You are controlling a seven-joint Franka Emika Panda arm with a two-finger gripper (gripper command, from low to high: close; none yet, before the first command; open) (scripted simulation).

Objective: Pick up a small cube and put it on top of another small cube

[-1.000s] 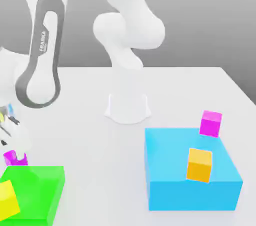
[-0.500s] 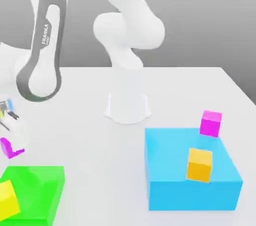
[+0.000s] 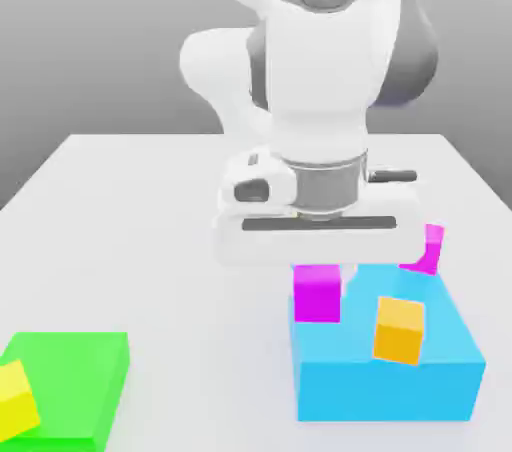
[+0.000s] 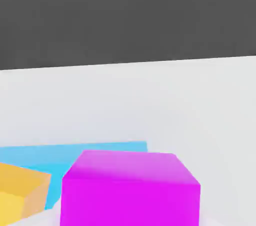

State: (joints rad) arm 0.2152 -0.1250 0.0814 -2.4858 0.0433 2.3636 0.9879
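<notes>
White tabletop point(image 3: 160, 240) under plain grey walls, with blue and green blocks

No text, label, brand, number or sign can be read in either the exterior view or the hand view.
</notes>
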